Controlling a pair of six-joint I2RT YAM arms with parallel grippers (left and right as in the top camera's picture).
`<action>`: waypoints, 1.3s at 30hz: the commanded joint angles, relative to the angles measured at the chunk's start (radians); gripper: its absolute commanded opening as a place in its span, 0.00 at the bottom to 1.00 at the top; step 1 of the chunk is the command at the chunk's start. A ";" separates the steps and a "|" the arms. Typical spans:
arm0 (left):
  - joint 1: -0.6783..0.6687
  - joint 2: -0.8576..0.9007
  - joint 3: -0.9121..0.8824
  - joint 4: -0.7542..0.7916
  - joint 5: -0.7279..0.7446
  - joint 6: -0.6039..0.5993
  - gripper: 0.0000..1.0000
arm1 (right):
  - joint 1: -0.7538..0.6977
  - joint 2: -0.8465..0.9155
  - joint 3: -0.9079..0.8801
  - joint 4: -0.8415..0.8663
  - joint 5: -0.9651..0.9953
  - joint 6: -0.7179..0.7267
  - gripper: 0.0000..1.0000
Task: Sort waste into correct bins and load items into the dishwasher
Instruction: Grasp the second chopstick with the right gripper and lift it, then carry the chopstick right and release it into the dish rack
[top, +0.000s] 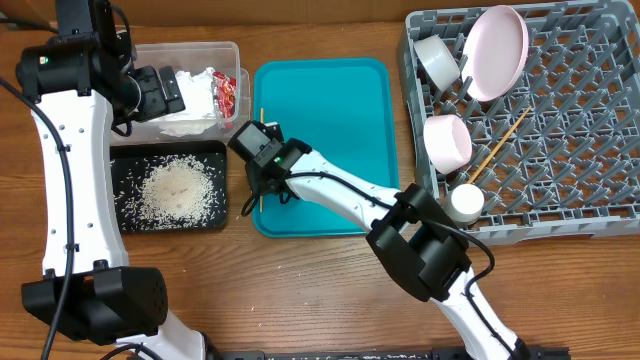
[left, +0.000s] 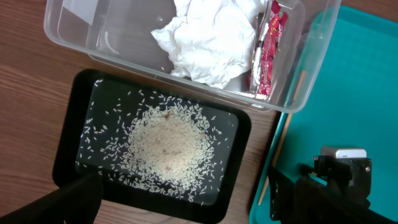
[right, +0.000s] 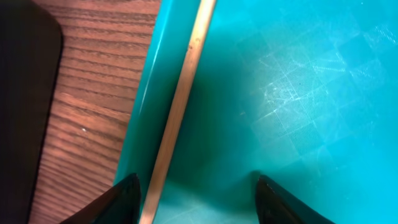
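The large square grey plastic dish rack takes up the right end of the wooden table. To its left, in the middle of the table, lies a flat teal tray. Left of that are a clear rectangular plastic tub and, just below it in the overhead view, a shallow black rectangular tray.

A pale pink round plate stands on edge among the pegs at the rack's upper left. A white bowl is tipped on its side just left of the plate. A small pale pink bowl leans at the rack's left side below them. A small white cup sits at the rack's lower left corner. A thin wooden chopstick lies slanted across the grid beside the bowl.

A crumpled white paper napkin is in the tub. A small red-and-brown snack wrapper stands against the tub's right wall, touching the napkin. Loose white rice grains are heaped in the middle of the black tray, with strays around the heap.

The left pincer hovers over the tub with its fingers spread and nothing between them. The right pincer is low over the teal tray's left rim, fingers apart. The second chopstick lies along that rim between them, close to one finger and not clamped.
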 joint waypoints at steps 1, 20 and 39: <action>-0.002 0.009 0.022 0.001 -0.006 -0.021 1.00 | 0.002 0.028 0.011 -0.005 0.045 0.003 0.63; -0.002 0.009 0.022 0.001 -0.006 -0.021 1.00 | 0.004 0.058 0.056 -0.160 0.018 0.019 0.22; -0.002 0.009 0.022 0.001 -0.006 -0.021 1.00 | -0.162 0.026 0.517 -0.603 -0.047 0.030 0.04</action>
